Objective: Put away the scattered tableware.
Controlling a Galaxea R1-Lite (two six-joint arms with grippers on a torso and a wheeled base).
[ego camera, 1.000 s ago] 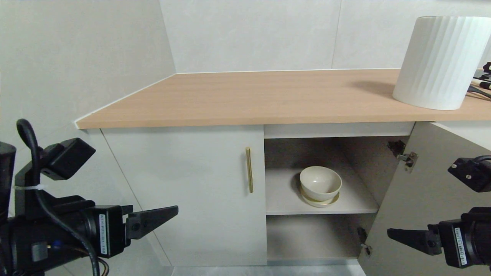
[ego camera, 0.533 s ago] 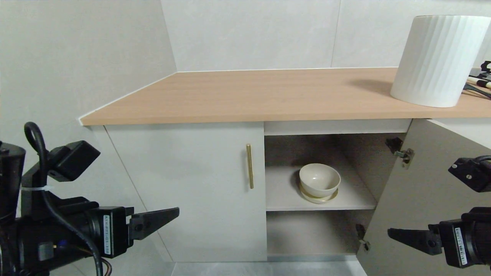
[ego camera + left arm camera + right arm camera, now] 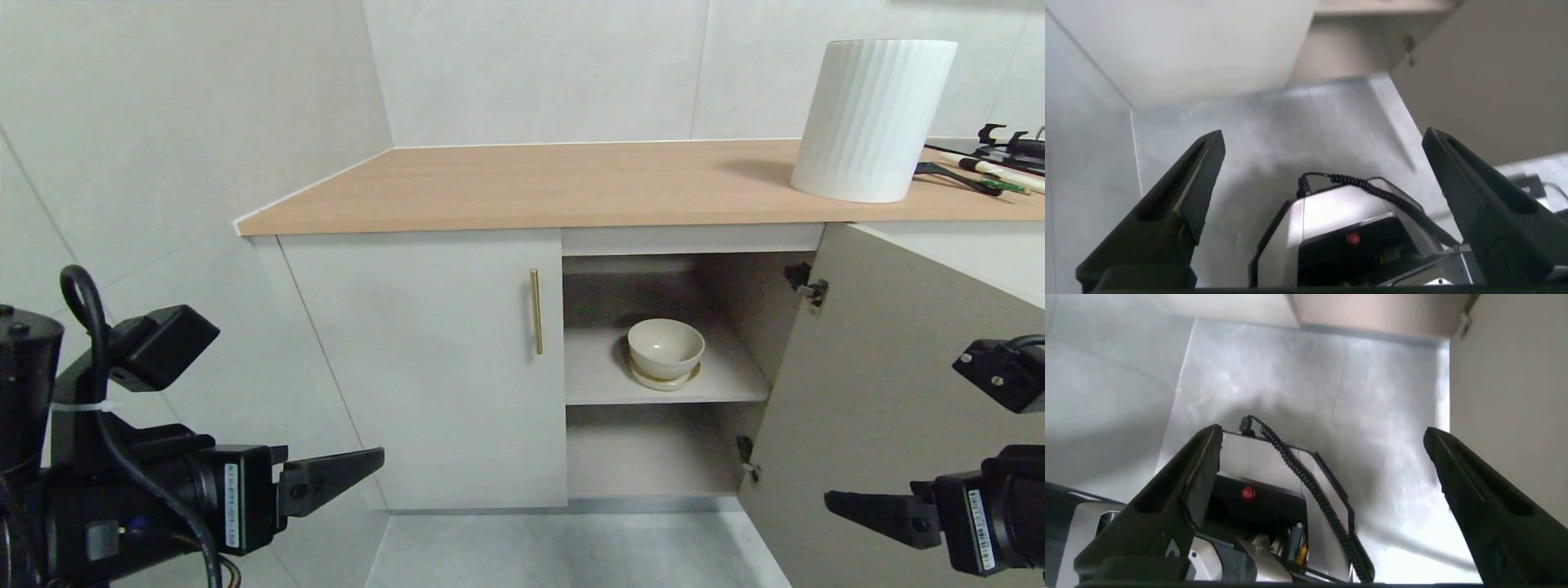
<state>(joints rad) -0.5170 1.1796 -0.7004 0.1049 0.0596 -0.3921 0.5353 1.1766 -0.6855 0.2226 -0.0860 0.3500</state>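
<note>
A cream bowl (image 3: 665, 346) sits on a small plate (image 3: 663, 380) on the upper shelf (image 3: 596, 377) of the open cabinet. My left gripper (image 3: 374, 460) hangs low at the left, well short of the closed left door, and is open with nothing in it (image 3: 1323, 214). My right gripper (image 3: 829, 499) hangs low at the right, in front of the open right door (image 3: 882, 392), also open and empty (image 3: 1323, 508). Both wrist views look down at the grey floor.
The closed left door has a gold handle (image 3: 535, 311). On the wooden countertop (image 3: 531, 184) stand a white ribbed cylinder (image 3: 870, 118) and, at the far right, several utensils (image 3: 984, 167). A wall runs along the left. The lower shelf (image 3: 645, 457) is bare.
The whole head picture has shifted: the cabinet now looks smaller and farther off, so the camera has moved back. Bowl and plate stay put; both grippers stay open.
</note>
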